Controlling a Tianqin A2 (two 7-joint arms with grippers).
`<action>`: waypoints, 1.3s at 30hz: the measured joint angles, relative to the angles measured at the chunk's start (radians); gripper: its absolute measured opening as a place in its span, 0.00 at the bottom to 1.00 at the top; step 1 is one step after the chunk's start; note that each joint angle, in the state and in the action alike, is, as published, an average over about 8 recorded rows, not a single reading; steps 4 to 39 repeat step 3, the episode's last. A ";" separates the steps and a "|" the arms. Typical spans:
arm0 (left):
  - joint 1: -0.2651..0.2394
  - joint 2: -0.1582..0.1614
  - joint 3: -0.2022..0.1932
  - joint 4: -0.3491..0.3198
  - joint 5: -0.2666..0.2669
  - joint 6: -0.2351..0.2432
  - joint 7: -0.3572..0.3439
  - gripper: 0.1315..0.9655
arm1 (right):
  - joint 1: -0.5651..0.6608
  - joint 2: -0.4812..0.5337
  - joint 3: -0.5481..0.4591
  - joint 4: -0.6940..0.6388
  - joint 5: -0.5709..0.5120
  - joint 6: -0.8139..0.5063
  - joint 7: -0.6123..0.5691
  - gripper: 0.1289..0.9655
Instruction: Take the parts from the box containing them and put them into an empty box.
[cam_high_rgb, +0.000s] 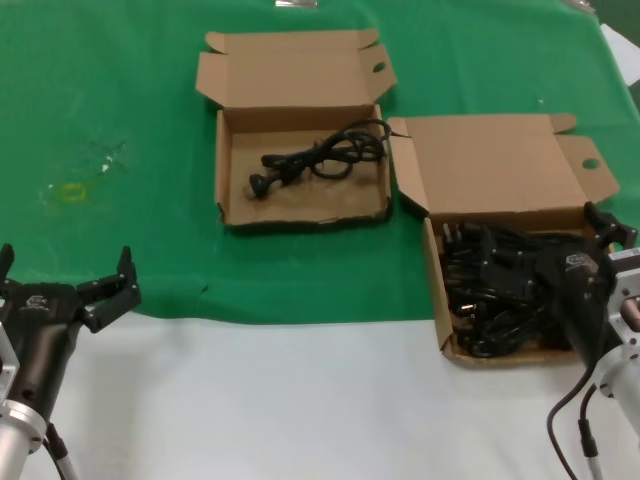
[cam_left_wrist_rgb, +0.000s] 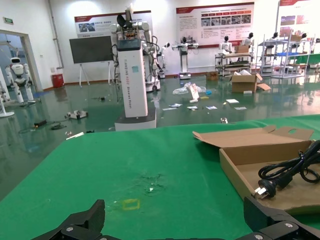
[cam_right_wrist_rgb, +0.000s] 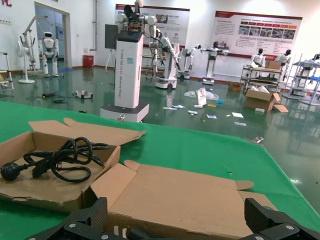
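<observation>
A brown cardboard box (cam_high_rgb: 437, 280) at the right holds a tangled pile of black power cords (cam_high_rgb: 495, 275). My right gripper (cam_high_rgb: 548, 238) hovers over that pile, open, with nothing between its fingers; in the right wrist view the right gripper (cam_right_wrist_rgb: 175, 212) faces the box's raised lid (cam_right_wrist_rgb: 185, 192), with a plug (cam_right_wrist_rgb: 132, 232) just below it. A second, similar box (cam_high_rgb: 222, 165) farther back holds one coiled cord (cam_high_rgb: 325, 155), which also shows as a cord (cam_right_wrist_rgb: 60, 160) in the right wrist view. My left gripper (cam_high_rgb: 65, 262) waits open at the near left.
Green cloth (cam_high_rgb: 110, 120) covers the far table, with white surface (cam_high_rgb: 300, 400) near me. A small yellow square mark (cam_left_wrist_rgb: 131, 204) lies on the cloth ahead of the left gripper (cam_left_wrist_rgb: 174, 207). From the left wrist, the back box (cam_left_wrist_rgb: 240, 172) and its cord (cam_left_wrist_rgb: 290, 170) show off to one side.
</observation>
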 joint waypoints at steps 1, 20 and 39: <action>0.000 0.000 0.000 0.000 0.000 0.000 0.000 1.00 | 0.000 0.000 0.000 0.000 0.000 0.000 0.000 1.00; 0.000 0.000 0.000 0.000 0.000 0.000 0.000 1.00 | 0.000 0.000 0.000 0.000 0.000 0.000 0.000 1.00; 0.000 0.000 0.000 0.000 0.000 0.000 0.000 1.00 | 0.000 0.000 0.000 0.000 0.000 0.000 0.000 1.00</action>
